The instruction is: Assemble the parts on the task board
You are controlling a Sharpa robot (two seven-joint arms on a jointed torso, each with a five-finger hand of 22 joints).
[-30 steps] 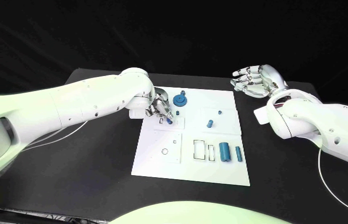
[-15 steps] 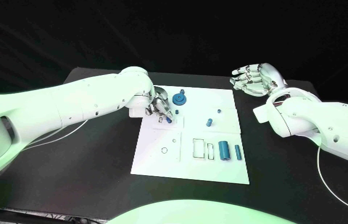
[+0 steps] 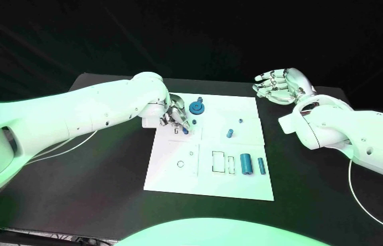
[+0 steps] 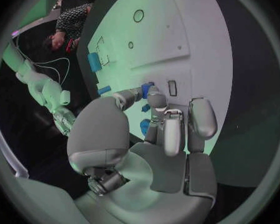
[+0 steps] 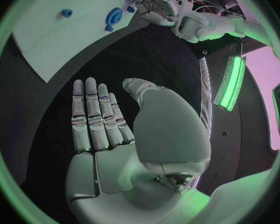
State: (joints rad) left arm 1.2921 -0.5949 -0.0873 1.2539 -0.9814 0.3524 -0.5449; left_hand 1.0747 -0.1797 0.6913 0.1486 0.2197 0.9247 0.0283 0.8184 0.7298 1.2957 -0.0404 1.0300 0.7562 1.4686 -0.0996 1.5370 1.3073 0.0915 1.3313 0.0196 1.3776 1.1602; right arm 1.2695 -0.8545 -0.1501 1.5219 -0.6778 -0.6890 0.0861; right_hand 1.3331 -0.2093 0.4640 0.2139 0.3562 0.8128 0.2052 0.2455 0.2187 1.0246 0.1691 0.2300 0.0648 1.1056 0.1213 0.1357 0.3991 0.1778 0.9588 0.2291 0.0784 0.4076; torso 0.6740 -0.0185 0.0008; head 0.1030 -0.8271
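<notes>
A black table (image 3: pixel 96 174) is filling the middle of the head view, with darkness lying behind it. The white task board (image 3: pixel 209 174) is lying at frame centre. The left hand (image 3: pixel 176 116) is hovering over the board's upper left corner, pinching a small blue part (image 3: pixel 185 130) between its fingertips (image 4: pixel 154 95). A blue round part (image 3: pixel 197 109) is standing just beside it, toward the board's top edge. Two blue cylinders (image 3: pixel 247 164) are lying side by side at the board's lower right. The right hand (image 3: pixel 278 87) is hanging off the board at upper right, released, its fingers (image 5: pixel 93 117) extending flat and grasping nothing.
</notes>
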